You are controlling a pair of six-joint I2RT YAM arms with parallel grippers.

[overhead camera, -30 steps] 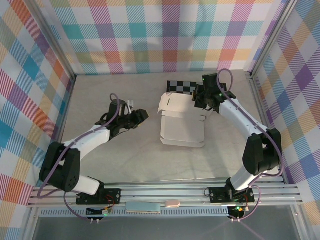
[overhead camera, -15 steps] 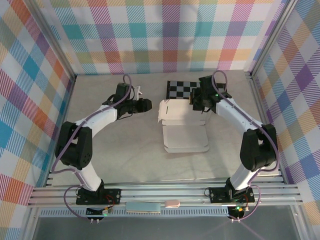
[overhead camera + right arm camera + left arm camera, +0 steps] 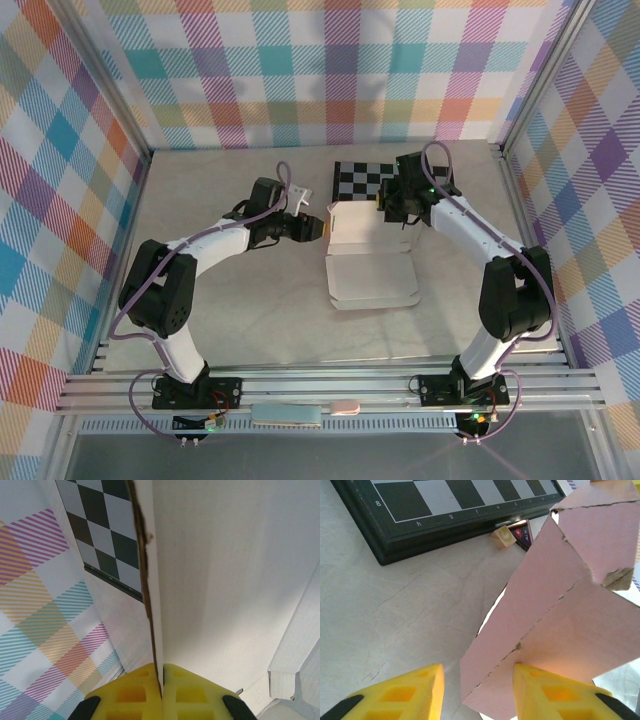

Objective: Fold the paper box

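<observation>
The pale pink paper box [image 3: 370,272] lies open on the table, its back panel raised on the far side. My right gripper [image 3: 396,206] is shut on that raised panel's edge; in the right wrist view the cardboard edge [image 3: 150,605] runs straight down into the closed gripper [image 3: 161,681]. My left gripper [image 3: 316,228] is at the box's left side, open. In the left wrist view a pink flap [image 3: 555,615] stands between the yellow fingers [image 3: 410,695], resting against the right one, with a gap to the left one.
The black-and-grey chequered board [image 3: 363,180] lies just behind the box, near the back wall. A small wooden block [image 3: 503,536] and a dark red piece [image 3: 522,532] sit against its near edge. Plaid walls enclose the table on three sides.
My left gripper has travelled right and reached the box's left flap. The back panel, held by the right gripper, has come slightly toward the front, and the box has shifted slightly.
</observation>
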